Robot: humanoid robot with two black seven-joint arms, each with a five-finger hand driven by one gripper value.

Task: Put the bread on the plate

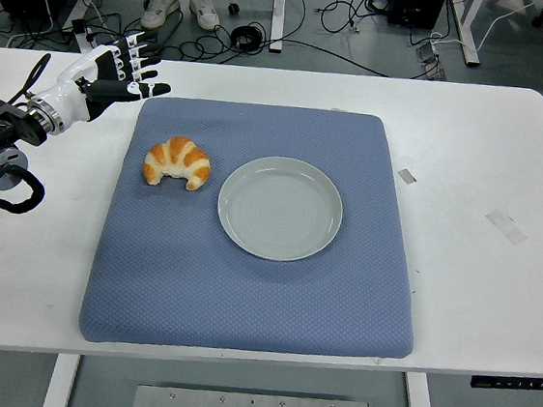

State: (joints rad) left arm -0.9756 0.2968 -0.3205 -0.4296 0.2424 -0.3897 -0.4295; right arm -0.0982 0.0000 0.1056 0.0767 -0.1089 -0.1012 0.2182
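Observation:
A golden croissant lies on the blue mat, just left of a pale grey-green plate that has nothing on it. The two are close but apart. My left hand hovers over the table at the upper left, beyond the mat's far left corner, up and left of the croissant. Its fingers are spread and hold nothing. My right arm is out of view.
The white table carries bits of tape at the right. A person's shoes and cables show on the floor beyond the far edge.

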